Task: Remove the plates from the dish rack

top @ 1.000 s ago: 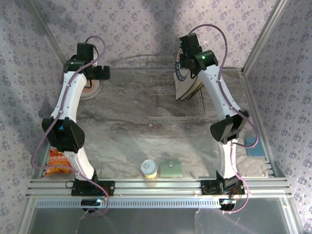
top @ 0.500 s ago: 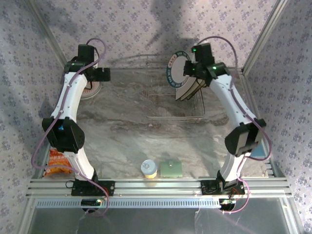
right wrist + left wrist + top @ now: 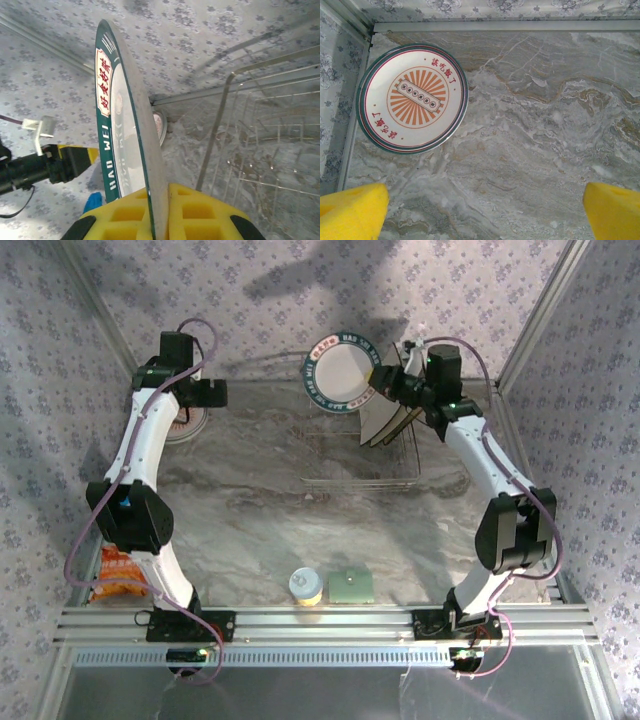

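Observation:
My right gripper (image 3: 385, 380) is shut on the rim of a round white plate (image 3: 340, 373) with a teal rim, held tilted in the air over the back left corner of the wire dish rack (image 3: 345, 480). In the right wrist view the plate (image 3: 131, 125) stands edge-on between the yellow pads (image 3: 200, 212). Square cream plates (image 3: 385, 425) lean in the rack's right side. My left gripper (image 3: 197, 392) hangs open above round patterned plates (image 3: 412, 97) stacked flat at the table's back left, its yellow fingertips (image 3: 350, 210) wide apart with bare table between them.
Near the front edge stand a white-lidded jar (image 3: 306, 587) and a small green square pad (image 3: 351, 586). An orange snack bag (image 3: 118, 575) lies at the front left. A blue item (image 3: 515, 535) sits at the right edge. Patterned walls close in the back and sides.
My right arm has carried the round plate left and turned its face up. The left arm has stayed still.

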`<action>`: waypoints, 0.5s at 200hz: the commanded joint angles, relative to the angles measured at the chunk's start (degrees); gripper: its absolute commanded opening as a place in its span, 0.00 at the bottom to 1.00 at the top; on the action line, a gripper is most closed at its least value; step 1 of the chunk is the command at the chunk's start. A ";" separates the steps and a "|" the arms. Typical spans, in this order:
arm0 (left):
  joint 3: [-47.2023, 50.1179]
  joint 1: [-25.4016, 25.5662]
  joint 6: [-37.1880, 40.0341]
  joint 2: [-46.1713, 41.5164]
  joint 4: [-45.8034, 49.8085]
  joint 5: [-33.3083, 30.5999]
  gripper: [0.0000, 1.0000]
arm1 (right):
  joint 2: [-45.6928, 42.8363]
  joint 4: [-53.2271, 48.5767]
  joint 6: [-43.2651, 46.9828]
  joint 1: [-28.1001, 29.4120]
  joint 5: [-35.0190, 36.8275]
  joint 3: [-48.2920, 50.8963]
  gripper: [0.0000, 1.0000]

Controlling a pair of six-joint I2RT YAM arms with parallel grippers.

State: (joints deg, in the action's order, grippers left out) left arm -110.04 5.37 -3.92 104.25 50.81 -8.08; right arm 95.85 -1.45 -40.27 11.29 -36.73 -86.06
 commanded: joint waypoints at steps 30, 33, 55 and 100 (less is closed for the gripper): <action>-0.36 -0.75 -0.81 -2.03 -0.97 3.58 0.99 | 0.50 6.89 -2.86 0.20 -3.27 -0.49 0.00; -0.35 -0.71 -0.89 -2.03 -1.05 3.99 0.99 | 0.51 6.87 -2.86 0.17 -3.26 -0.43 0.00; 0.65 -0.71 -1.54 -3.00 -3.16 10.40 0.99 | 0.80 6.90 -2.89 0.44 -3.08 -0.56 0.00; 8.89 -1.82 -7.79 -6.95 -19.83 40.44 0.99 | 2.43 6.97 -4.06 1.56 -3.16 -1.98 0.00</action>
State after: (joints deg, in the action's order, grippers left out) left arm -104.92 4.47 -6.79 101.49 43.38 11.51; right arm 97.19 2.37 -42.72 12.05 -38.41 -86.06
